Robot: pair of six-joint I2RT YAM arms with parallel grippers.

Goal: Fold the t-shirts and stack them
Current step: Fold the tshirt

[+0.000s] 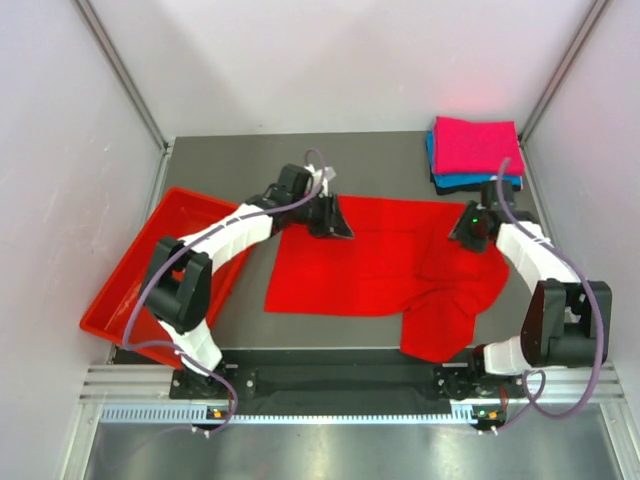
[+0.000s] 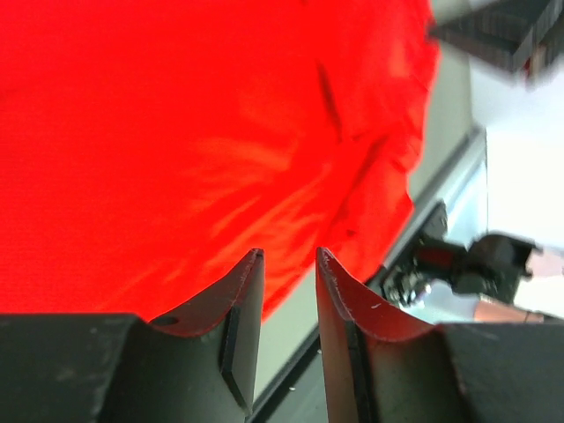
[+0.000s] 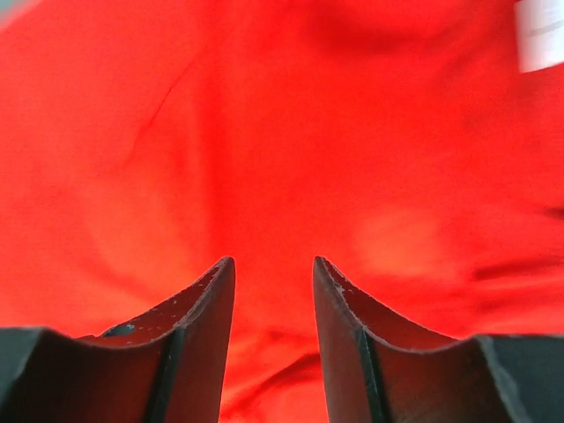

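Both sets are apart and pinching nothing: our left fingers [image 2: 242, 300] hover over the left half of the red t-shirt [image 1: 370, 265], our right fingers [image 3: 207, 308] over its far right side. The shirt lies spread on the worktop [image 1: 240, 160] with its near right corner bunched. We'd flatten that first, then grab both corners evenly so the fold lands square.

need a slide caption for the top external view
Left gripper and right gripper over a spread red t-shirt; pink shirt on teal shirt stacked far right, red tray left.
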